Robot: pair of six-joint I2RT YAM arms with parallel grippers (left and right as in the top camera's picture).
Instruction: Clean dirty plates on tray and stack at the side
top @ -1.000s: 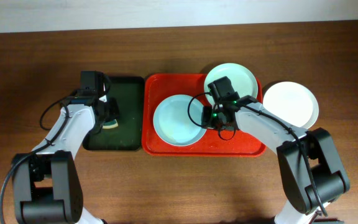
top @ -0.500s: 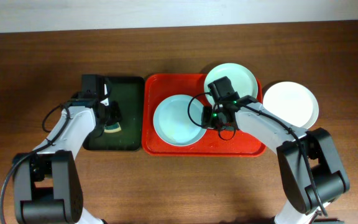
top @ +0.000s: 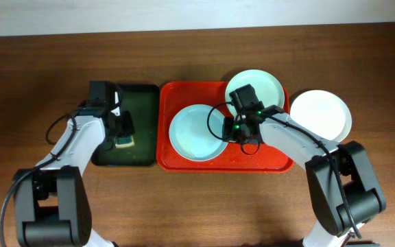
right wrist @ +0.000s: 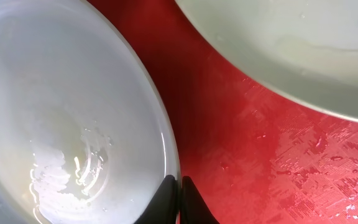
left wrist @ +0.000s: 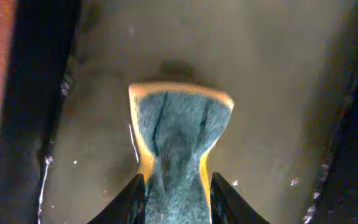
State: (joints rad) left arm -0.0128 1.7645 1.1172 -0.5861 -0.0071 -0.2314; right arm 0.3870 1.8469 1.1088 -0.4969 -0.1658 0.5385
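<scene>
A pale blue-green plate (top: 194,134) lies in the left half of the red tray (top: 225,165). My right gripper (top: 226,129) is shut on this plate's right rim; the right wrist view shows the fingertips (right wrist: 179,186) pinching the rim of the wet plate (right wrist: 61,112). A second pale plate (top: 262,86) rests on the tray's back right corner. A white plate (top: 324,113) lies on the table right of the tray. My left gripper (top: 123,134) is over the dark green tray, part open, with a green and yellow sponge (left wrist: 179,137) between its fingers (left wrist: 178,186).
The dark green tray (top: 139,154) sits directly left of the red tray, and its wet floor (left wrist: 278,93) shows under the sponge. The red tray's floor (right wrist: 247,149) is wet between the two plates. Bare wooden table (top: 197,213) lies in front of the trays.
My left gripper has shifted slightly toward the front of the green tray with the sponge in it. The right arm and the plates have not moved.
</scene>
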